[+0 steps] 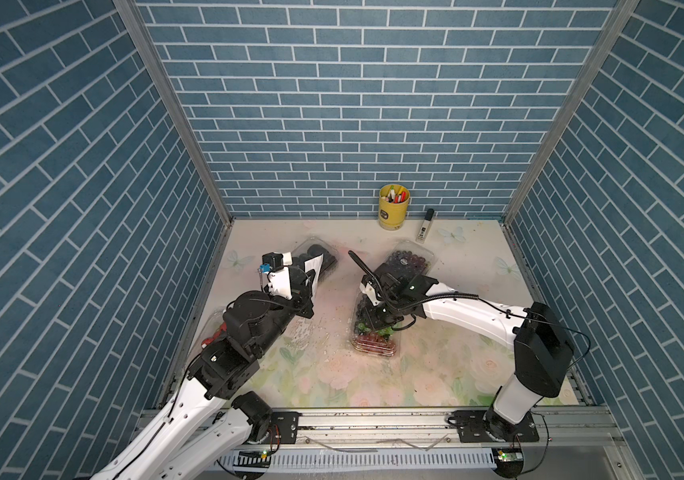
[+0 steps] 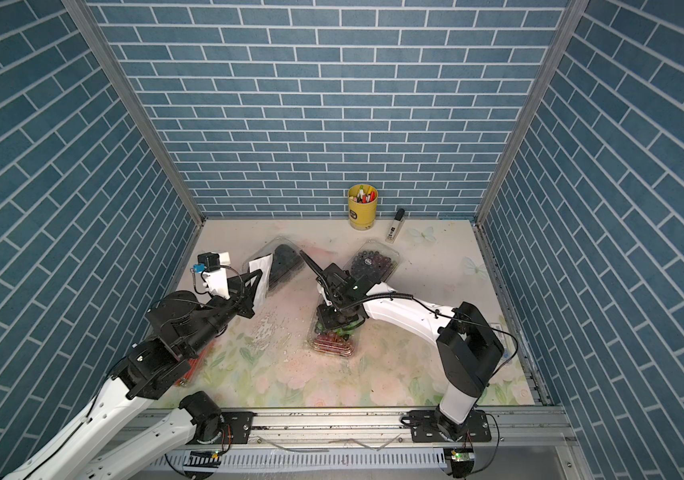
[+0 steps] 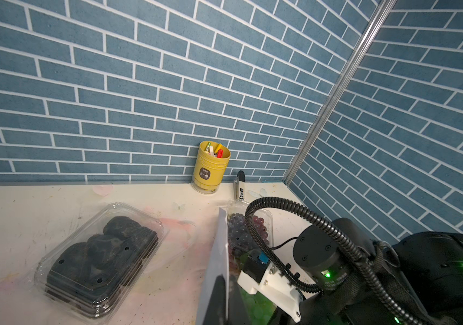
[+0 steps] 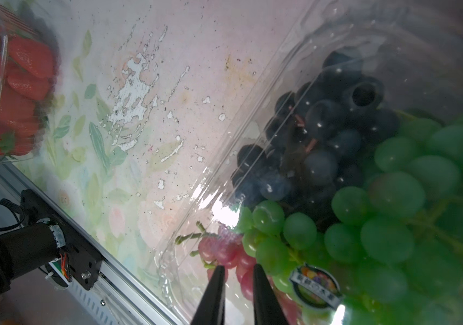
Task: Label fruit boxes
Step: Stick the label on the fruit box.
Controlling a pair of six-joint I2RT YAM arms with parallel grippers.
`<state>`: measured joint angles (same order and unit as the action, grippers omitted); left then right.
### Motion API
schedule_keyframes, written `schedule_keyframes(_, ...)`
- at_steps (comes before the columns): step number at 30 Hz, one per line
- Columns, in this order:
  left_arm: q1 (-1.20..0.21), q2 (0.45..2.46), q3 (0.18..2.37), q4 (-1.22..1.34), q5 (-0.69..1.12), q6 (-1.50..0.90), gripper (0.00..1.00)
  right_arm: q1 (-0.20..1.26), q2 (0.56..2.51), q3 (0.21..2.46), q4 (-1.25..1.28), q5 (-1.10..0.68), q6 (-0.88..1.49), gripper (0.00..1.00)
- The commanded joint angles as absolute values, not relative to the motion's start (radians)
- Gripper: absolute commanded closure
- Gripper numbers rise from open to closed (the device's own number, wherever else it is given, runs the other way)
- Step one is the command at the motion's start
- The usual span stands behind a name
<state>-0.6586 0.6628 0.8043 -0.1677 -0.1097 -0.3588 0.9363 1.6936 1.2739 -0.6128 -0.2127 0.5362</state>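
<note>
1. Left gripper point(image 1: 311, 277) is clamped on the white sticker sheet point(image 1: 314, 262), front-left of the yellow pen cup point(image 1: 394, 205). The sheet hides most of its tips.
2. Right gripper point(image 4: 237, 270): narrow gap, nothing in it, over the mixed-grape box point(image 1: 373, 345) in front of the cup. Lid contact: cannot tell.
3. Black-berry box point(image 3: 103, 261) is front-left of the cup. Purple-grape box point(image 1: 413, 259) is nearest the cup, partly behind the right arm.
4. Strawberry box point(image 4: 13, 84) is farthest front-left of the cup, mostly under the left arm.

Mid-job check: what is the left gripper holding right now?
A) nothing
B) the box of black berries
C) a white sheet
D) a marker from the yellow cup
C: the left gripper is shut on a white sheet, which sticks up from between its fingers in the left wrist view.
</note>
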Motion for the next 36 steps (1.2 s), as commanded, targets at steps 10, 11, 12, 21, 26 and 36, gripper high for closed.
schedule_keyframes(10, -0.655, 0.662, 0.807, -0.166, -0.099, -0.358, 1.0, 0.921, 1.592, 1.268, -0.667, -0.122, 0.533, 0.8)
schedule_keyframes(11, -0.655, 0.663, 0.807, -0.167, -0.098, -0.359, 1.0, 0.916, 1.6, 1.264, -0.664, -0.129, 0.536, 0.81)
schedule_keyframes(12, -0.655, 0.664, 0.808, -0.168, -0.097, -0.359, 1.0, 0.915, 1.607, 1.26, -0.66, -0.137, 0.537, 0.84)
schedule_keyframes(21, -0.655, 0.69, 0.816, -0.162, -0.067, -0.362, 1.0, 0.888, 1.589, 1.213, -0.624, -0.127, 0.548, 0.87)
schedule_keyframes(26, -0.65, 0.736, 0.824, -0.123, 0.024, -0.385, 1.0, 0.858, 1.503, 1.145, -0.548, -0.119, 0.546, 0.87)
schedule_keyframes(36, -0.605, 0.915, 0.83, 0.125, 0.309, -0.563, 1.0, 0.768, 1.202, 0.969, -0.275, -0.135, 0.546, 0.68)
